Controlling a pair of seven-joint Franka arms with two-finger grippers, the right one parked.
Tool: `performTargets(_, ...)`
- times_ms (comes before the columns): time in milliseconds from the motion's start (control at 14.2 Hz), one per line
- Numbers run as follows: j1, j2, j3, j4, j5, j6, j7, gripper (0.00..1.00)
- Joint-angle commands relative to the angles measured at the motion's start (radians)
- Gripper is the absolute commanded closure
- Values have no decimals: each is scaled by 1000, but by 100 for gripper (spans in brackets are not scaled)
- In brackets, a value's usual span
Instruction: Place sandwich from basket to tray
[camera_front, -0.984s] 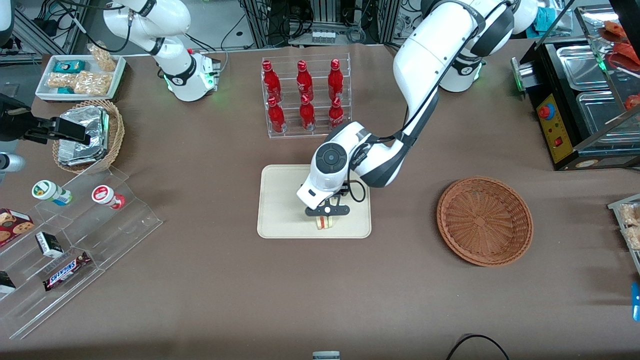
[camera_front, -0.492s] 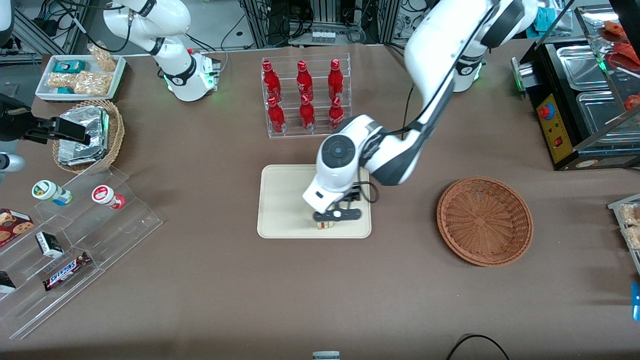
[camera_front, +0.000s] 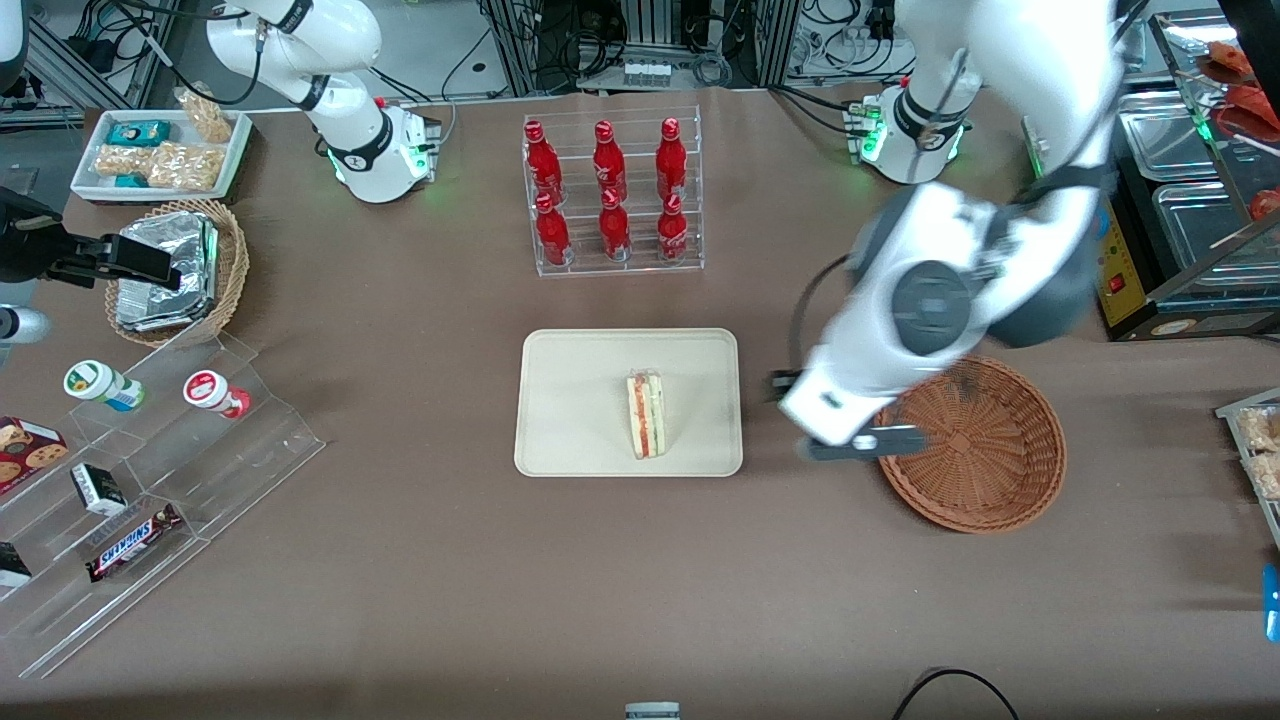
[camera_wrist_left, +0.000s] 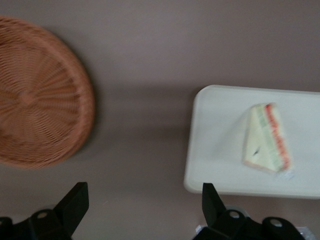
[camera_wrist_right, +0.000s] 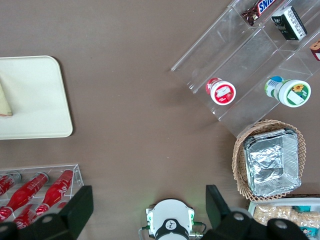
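Observation:
The sandwich (camera_front: 648, 413), a white wedge with a red and green filling, lies alone on the cream tray (camera_front: 570, 400), roughly in the middle. The reddish-brown basket (camera_front: 985, 450) stands toward the working arm's end of the table with nothing in it. My gripper (camera_front: 862, 446) hangs above the brown cloth between tray and basket, at the basket's rim. In the left wrist view the gripper (camera_wrist_left: 144, 192) is open with only cloth between its fingers. That view also holds the basket (camera_wrist_left: 40, 120), the tray (camera_wrist_left: 220, 145) and the sandwich (camera_wrist_left: 267, 140).
A clear rack of red bottles (camera_front: 610, 195) stands farther from the front camera than the tray. Toward the parked arm's end are a stepped acrylic shelf of snacks (camera_front: 150, 450), a tan basket of foil packs (camera_front: 175, 270) and a white snack dish (camera_front: 160, 150). A black appliance (camera_front: 1150, 200) borders the working arm's end.
The gripper has let go of the sandwich, risen off the tray and swung sideways to the basket's rim. The sandwich stays on the tray, now fully uncovered.

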Motion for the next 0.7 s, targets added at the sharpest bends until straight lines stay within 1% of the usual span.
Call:
performTargets(0,126,-116,-8,-51,-6,-137,179,0)
performTargets(141,222,-151,-8,-47,-5,-200,289,0)
performTargets(352,289,-202,-6,-40,38,-249,333,0)
performTargets(422,305,-208,-8,-36,30,-263,327,0)
performTargets(633,305,-206,-8,18,35,-321,308,0)
